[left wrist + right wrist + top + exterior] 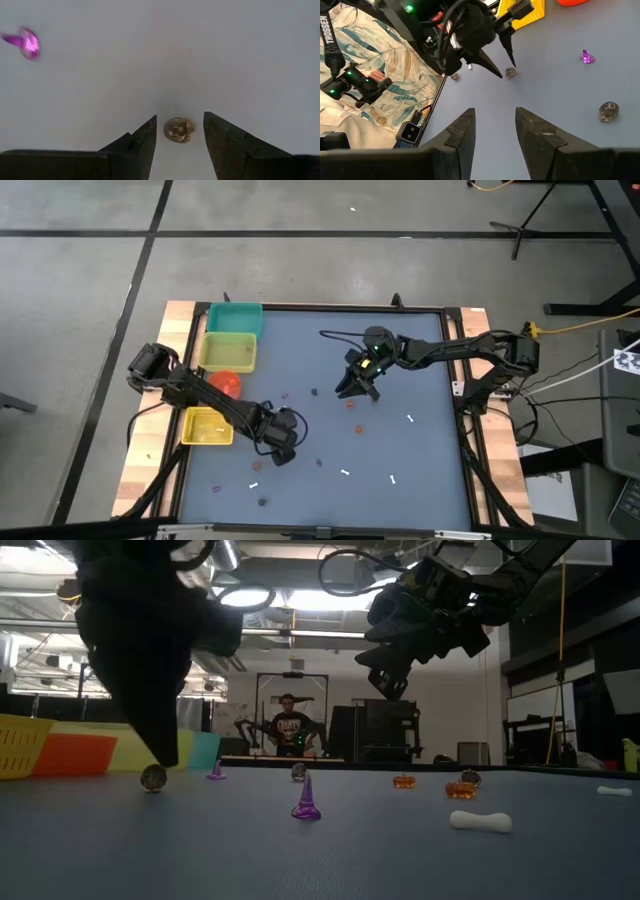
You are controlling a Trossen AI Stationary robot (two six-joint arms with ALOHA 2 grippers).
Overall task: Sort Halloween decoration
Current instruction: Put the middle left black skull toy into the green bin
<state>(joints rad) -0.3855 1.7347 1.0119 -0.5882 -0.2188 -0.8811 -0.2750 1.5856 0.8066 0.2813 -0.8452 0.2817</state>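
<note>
Left hand (pixel 180 137) down at the bench (pixel 420 450), fingers parted either side of a small tan trinket (pixel 179 130), not clenched on it.

Trinket lying on the bench between the two fingertips, apart from both. Purple cone trinket (pixel 306 800) standing nearby; orange round pieces (pixel 461 789) and a white stick (pixel 481 822) scattered further across the bench. Right hand (pixel 357 388) hanging above mid-bench, fingers parted, grasping nothing. Teal bin (pixel 234 318), two yellow bins (pixel 229 350) and a red one along the bench's left side. Person standing in the room beyond.
</note>
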